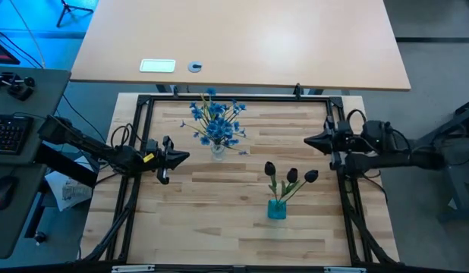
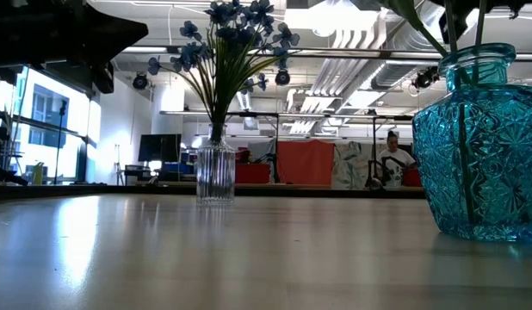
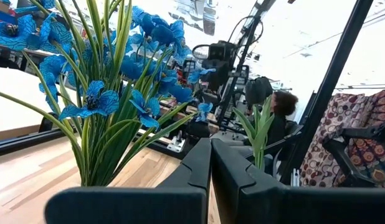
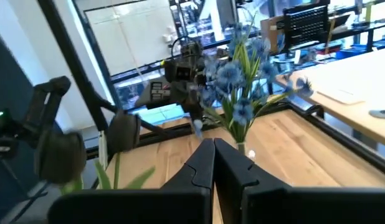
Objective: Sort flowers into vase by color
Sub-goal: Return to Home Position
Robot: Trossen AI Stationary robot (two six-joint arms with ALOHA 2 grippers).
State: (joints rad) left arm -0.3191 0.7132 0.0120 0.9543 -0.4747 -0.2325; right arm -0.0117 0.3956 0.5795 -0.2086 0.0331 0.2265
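A bunch of bright-blue flowers (image 1: 217, 121) stands with its stalks in a clear ribbed vase (image 2: 215, 175) at the far middle of the table. Three dark tulip-like flowers (image 1: 292, 176) stand in a blue glass vase (image 1: 277, 209) nearer the front, right of centre. My left gripper (image 1: 185, 157) hovers shut at the table's left side, left of the clear vase, pointing at it; its shut fingers (image 3: 211, 168) show with the blue flowers (image 3: 118, 81) close ahead. My right gripper (image 1: 307, 140) hovers shut at the right side, pointing left, with nothing between its fingers (image 4: 213, 162).
A black frame (image 1: 234, 97) runs around the wooden table. Beyond the far edge lies a second tabletop (image 1: 242, 45) with a white plate and a round disc. A keyboard (image 1: 8, 133) sits off the left side. A person (image 2: 392, 159) sits in the room behind.
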